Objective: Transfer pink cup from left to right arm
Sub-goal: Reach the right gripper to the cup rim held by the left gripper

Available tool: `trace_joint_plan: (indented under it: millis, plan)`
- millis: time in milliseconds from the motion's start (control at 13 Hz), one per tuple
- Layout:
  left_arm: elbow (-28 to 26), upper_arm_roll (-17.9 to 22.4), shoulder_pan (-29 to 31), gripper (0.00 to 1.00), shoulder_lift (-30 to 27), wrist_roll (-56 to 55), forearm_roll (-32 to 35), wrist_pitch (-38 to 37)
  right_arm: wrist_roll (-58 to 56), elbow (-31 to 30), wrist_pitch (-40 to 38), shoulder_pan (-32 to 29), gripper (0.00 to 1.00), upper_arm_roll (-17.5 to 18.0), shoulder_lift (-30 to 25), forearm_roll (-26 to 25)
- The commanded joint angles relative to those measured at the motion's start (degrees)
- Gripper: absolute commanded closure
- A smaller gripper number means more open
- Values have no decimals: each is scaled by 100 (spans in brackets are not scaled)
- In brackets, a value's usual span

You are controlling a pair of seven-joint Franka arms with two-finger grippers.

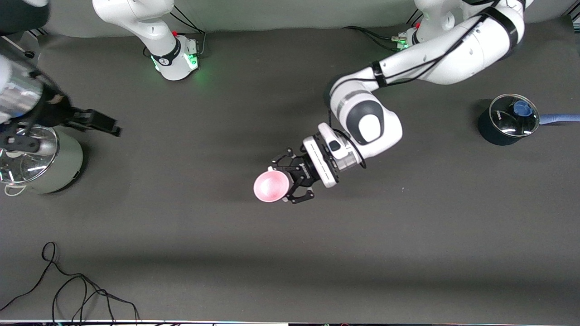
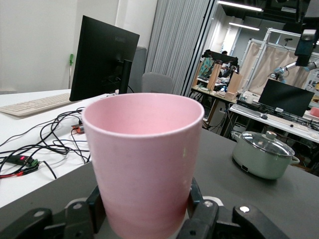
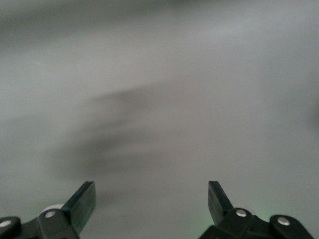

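Pink cup (image 1: 271, 186): clamped upright in the left gripper (image 1: 297, 181) over mid-table, rim left exposed for handover.
Right gripper (image 1: 102, 123): held spread wide over bare table beside the green pot (image 1: 43, 163), apparently readied for receiving.

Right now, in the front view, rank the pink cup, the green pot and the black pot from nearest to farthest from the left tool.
1. The pink cup: gripped in the left tool, above mid-table.
2. The black pot with a glass lid: at the left arm's end of the table.
3. The green pot: at the right arm's end, beside the open right tool.
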Motion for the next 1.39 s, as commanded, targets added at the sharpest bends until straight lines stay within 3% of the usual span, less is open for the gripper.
trace_joint_plan:
  millis: [0,309,463,849,1003,1312]
  plan:
    - [756,238,-686,100,-12,101,-216,585,1106,435,257,430,0,-53,334,368]
    - [1433,906,-1556,100,-21,-311,-216,875,2890,1190,1038,924,0,-44,843,693]
    - [1522,951,-1646,100,-21,-356,-207,981,3323,1524,1451,1257,0,-53,1185,616]
    - [1610,960,-1690,100,-21,-383,-207,1113,3842,1745,2190,1556,0,-61,1801,465]
    - [1689,969,-1751,100,-21,-444,-207,1236,4097,1990,2253,1584,1,-62,2057,160]
    - [1786,1521,-2111,100,-73,-751,-199,1236,4343,1965,2262,1584,1,-61,2207,-35]
